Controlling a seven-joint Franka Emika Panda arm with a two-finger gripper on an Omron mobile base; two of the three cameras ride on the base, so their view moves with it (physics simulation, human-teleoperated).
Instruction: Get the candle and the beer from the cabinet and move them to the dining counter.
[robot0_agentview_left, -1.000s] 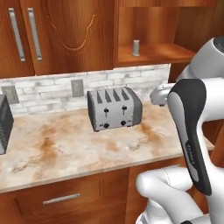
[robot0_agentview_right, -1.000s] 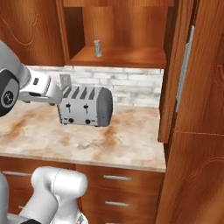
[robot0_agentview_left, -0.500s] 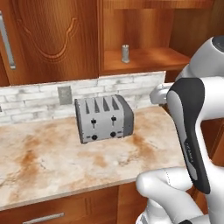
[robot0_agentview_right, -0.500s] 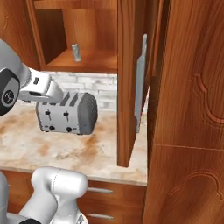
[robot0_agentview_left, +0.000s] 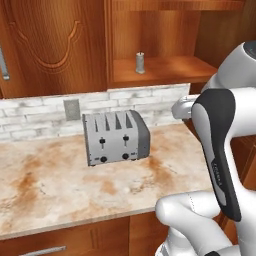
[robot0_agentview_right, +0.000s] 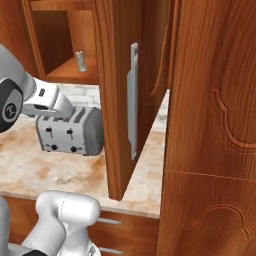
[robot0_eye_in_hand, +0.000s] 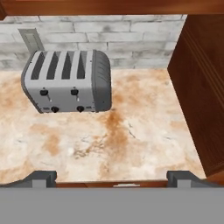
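Note:
The candle (robot0_agentview_left: 140, 62) is a small pale grey cylinder standing alone on the wooden shelf of the open cabinet (robot0_agentview_left: 165, 70), above the brick backsplash. It also shows in the right base view, candle (robot0_agentview_right: 81, 61), left of the open cabinet door (robot0_agentview_right: 117, 75). The beer and the dining counter are out of view. My gripper (robot0_eye_in_hand: 113, 178) is open, fingertips (robot0_eye_in_hand: 41, 177) far apart with nothing between them. It hangs in front of the marble counter, well below the shelf and to the right of the toaster.
A silver four-slot toaster (robot0_agentview_left: 116, 137) sits on the narrow marble counter (robot0_agentview_left: 60, 185) against the brick wall. The open door with its silver bar handle (robot0_agentview_right: 133, 100) juts out to the arm's right. A tall wooden panel (robot0_agentview_right: 215, 125) stands close on the right.
The whole picture has shifted: the base has moved right and closer, so the toaster looms larger and the open door now crosses the right base view. The gripper stays open.

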